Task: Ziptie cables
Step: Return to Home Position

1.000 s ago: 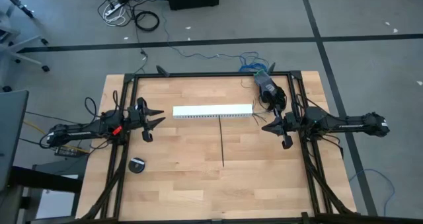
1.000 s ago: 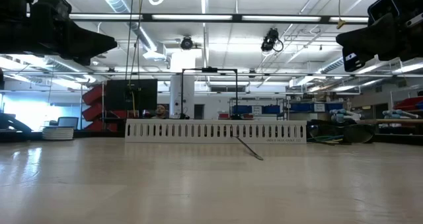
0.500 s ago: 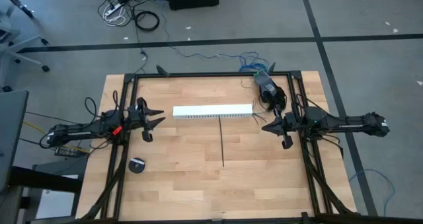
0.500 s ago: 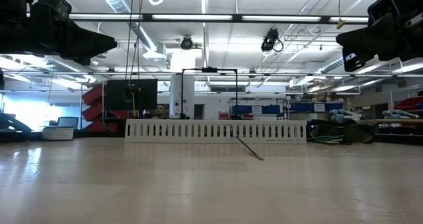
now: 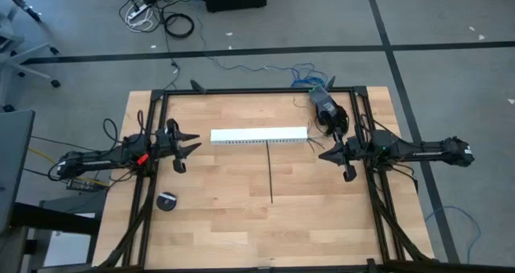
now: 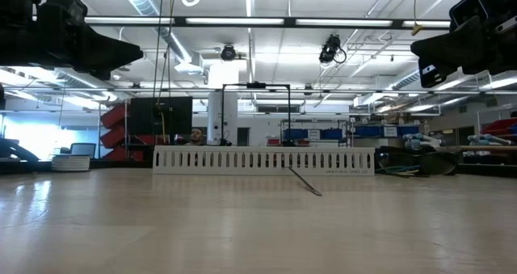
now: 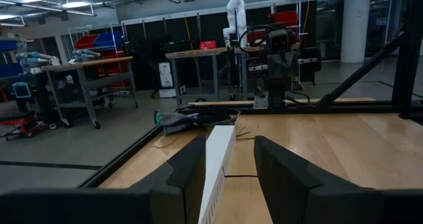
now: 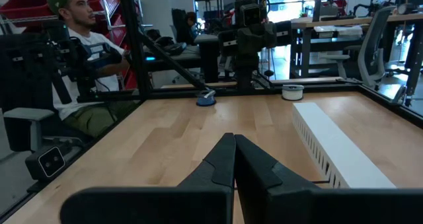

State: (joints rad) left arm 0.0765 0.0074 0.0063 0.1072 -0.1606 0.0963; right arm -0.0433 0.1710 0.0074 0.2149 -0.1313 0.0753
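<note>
Black and straight, the ziptie (image 5: 269,172) lies loose on the tabletop (image 5: 225,217), one end by the white channel (image 5: 259,135). Nothing has shifted this past second. The left claw (image 5: 196,142) stays partly open and the right claw (image 5: 323,154) pinched together, both empty at the sides, likely home already.

The duct (image 5: 259,135) lay across the far half of the table (image 5: 225,225), between the left gripper (image 5: 197,142) and the right gripper (image 5: 323,154). The ziptie (image 5: 269,172) extended from the duct's near side toward the front.
</note>
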